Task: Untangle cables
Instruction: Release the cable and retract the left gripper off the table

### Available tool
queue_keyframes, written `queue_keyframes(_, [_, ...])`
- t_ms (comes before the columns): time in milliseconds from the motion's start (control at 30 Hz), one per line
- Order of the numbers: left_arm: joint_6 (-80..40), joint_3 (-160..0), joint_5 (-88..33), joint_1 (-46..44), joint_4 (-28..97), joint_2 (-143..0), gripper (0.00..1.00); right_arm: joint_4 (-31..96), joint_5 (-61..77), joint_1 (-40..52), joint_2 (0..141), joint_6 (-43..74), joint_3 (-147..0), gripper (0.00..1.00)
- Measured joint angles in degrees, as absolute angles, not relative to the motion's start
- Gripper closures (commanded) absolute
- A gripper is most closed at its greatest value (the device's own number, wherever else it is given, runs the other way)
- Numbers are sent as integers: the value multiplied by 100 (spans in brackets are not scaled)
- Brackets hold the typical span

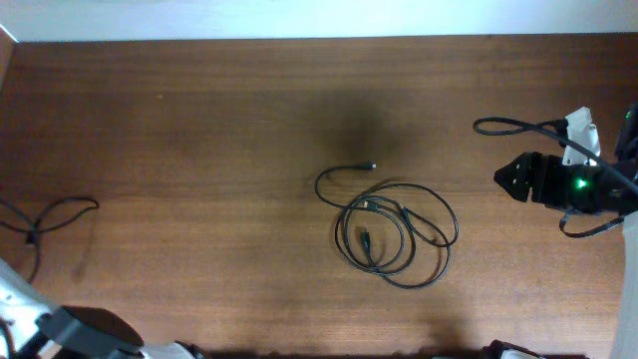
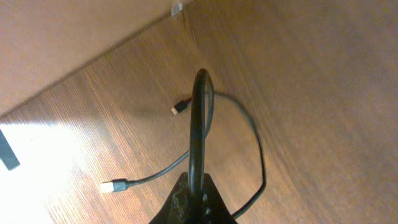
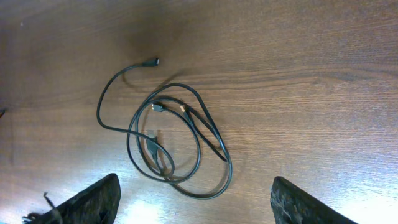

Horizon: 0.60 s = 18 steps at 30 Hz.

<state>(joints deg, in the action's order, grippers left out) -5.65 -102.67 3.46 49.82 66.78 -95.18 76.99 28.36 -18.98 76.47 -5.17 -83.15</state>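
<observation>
Left pincer (image 2: 191,190): fully closed, fingertips clamped on a raised loop of one single cable (image 2: 198,124). The rest of that cable is seen hanging in the air just below the fingertips, w/ its plug ends (image 2: 112,186) dangling above the desk. Right pincer (image 3: 194,202): jaws held wide apart, nothing gripped, nothing touched; it is positioned over the right side of the desk, aimed toward the ctr. Cable bundle (image 3: 154,143): located mid-desk, well apart from both pincers. Several overlapping loops are shown crossing one another, w/ one free plug (image 3: 152,61) run out to one side of the heap and at least two more plugs lying inside the loops. Exact no. of cords in the bundle cannot be determined. Far side: desk surface runs to the back edge against a pale wall (image 1: 299,15). Task status (est.): partly done. One cable is judged already separated, since it hangs at the left edge, clear of the bundle. Remaining work: bundle loops to be pulled apart and each cord laid out singly; no strand of the bundle is gripped at present. Risk: loops may tighten if one strand is drawn w/o the others being held down.
</observation>
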Motion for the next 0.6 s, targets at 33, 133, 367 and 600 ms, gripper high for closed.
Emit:
queue_keyframes(33, [-567,-10267,346,4976,6716,-9588,100,7699,2836,-1898,7647,-515,-8315,24])
queue_keyframes(133, [-565,-10272,276,4921,6908,-9889,100,7710,2834,-1898,7647,-515,-8315,24])
queue_keyframes(367, [-268,-10272,-871,4838,6958,-10490,100,7717,2834,-1898,7647,-517,-8315,24])
queue_keyframes(600, [25,-10272,-1568,4834,6770,-10910,83,7714,2834,-1898,7647,-515,-8315,24])
